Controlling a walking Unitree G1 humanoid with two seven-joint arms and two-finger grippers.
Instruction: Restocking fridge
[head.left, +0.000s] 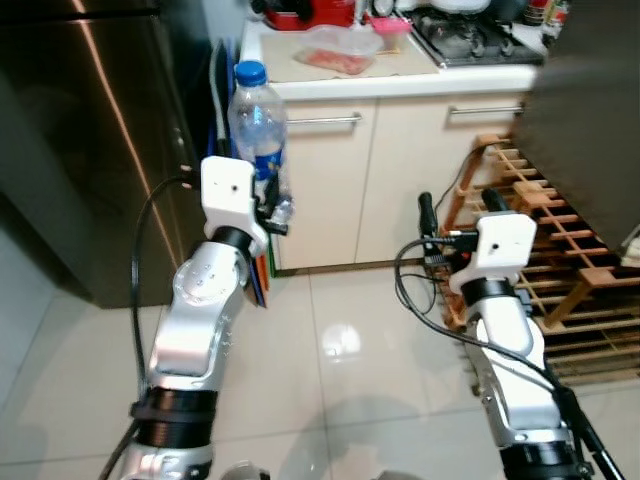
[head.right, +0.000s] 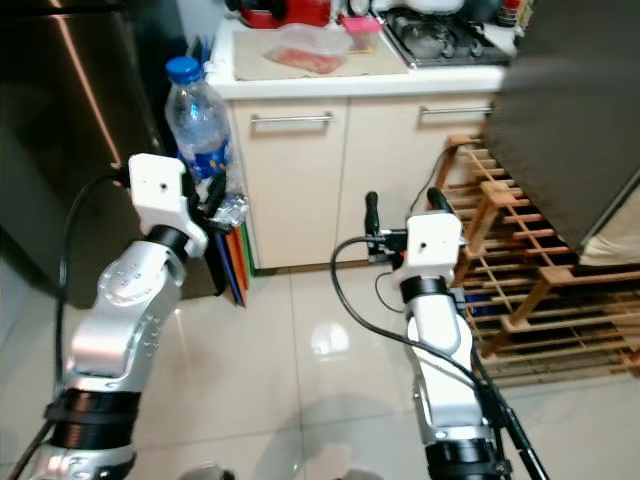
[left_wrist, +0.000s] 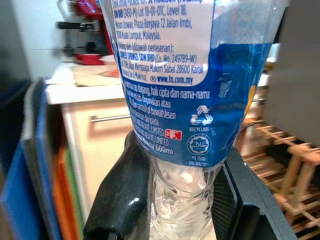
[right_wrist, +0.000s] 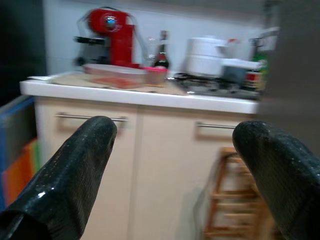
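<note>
Jaws: the left gripper (head.left: 272, 212) is being kept closed on the lower body of a water bottle (head.left: 257, 120), held upright before the cabinet (head.left: 320, 180); the right gripper (head.left: 458, 205) is being held wide apart and empty. The bottle is being gripped low, on its crumpled section (left_wrist: 182, 192); tipping or slipping is judged possible if it is swung quickly. The fridge (head.left: 80, 150) is being seen at the left, its door apparently shut. A wooden rack (head.left: 560, 260) is being noted close beside the right arm; boards (head.left: 262, 275) are standing between fridge and cabinet.
</note>
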